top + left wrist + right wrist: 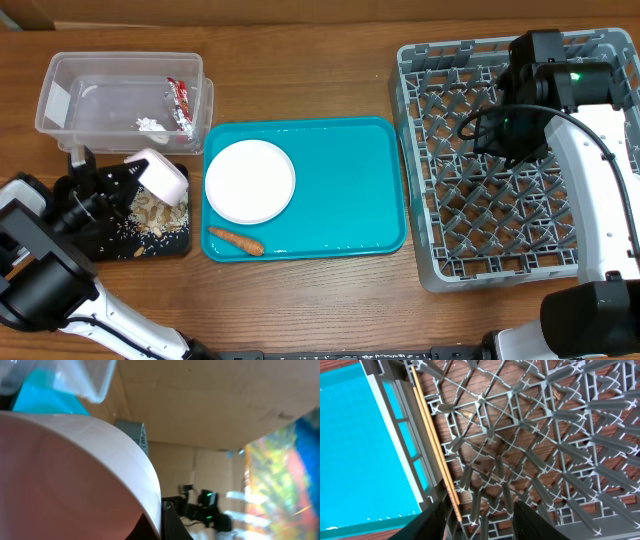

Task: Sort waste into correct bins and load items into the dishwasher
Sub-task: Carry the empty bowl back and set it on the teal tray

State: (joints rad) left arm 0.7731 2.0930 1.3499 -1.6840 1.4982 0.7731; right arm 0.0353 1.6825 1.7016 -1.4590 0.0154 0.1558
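Note:
My left gripper (133, 182) is shut on the rim of a small white bowl (160, 176) with a pinkish underside. The bowl is tipped on its side over the black tray (100, 246), where beige rice scraps (155, 213) lie. In the left wrist view the bowl (75, 475) fills the lower left of the frame beside two dark fingertips (173, 524). The clear tub (100, 100) holds the red-and-silver wrapper (182, 103) and the white tissue (152, 124). The white plate (250, 180) and the carrot (236, 240) lie on the teal tray (340, 200). My right gripper (479, 510) hangs open and empty over the grey rack (520, 425), with the chopsticks (432, 440) lying along its left edge.
The right arm (540, 90) covers the rack's far middle (500, 210). The clear tub stands directly behind the black tray, and the teal tray lies between them and the rack. Bare wooden table runs along the front.

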